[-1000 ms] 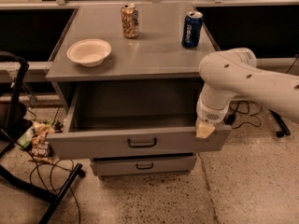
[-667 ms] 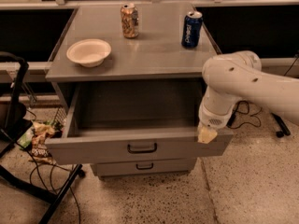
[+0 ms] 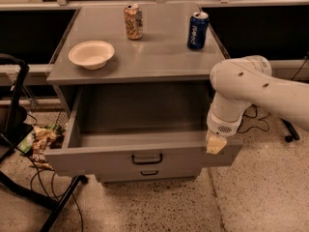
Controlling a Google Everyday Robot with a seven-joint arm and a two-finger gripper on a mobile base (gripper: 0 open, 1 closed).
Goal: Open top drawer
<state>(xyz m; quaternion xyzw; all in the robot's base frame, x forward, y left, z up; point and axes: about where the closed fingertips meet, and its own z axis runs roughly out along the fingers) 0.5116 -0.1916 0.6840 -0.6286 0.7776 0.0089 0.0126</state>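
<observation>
The top drawer point(image 3: 120, 159) of the grey cabinet stands pulled far out, its plain grey inside showing bare. Its black bar handle point(image 3: 147, 159) sits at the centre of the front panel. A shorter drawer below shows a smaller handle point(image 3: 149, 172). My gripper point(image 3: 215, 144) hangs from the white arm point(image 3: 260, 88) at the right end of the drawer's front panel, at its top edge, well right of the handle.
On the cabinet top point(image 3: 159, 57) stand a white bowl point(image 3: 91, 53), an orange can point(image 3: 133, 21) and a blue can point(image 3: 198, 29). A black chair frame point(image 3: 19, 129), cables and a snack bag point(image 3: 42, 143) lie at the left on the speckled floor.
The drawer has slid a little farther out toward the camera. The arm and gripper have shifted slightly right and down with it.
</observation>
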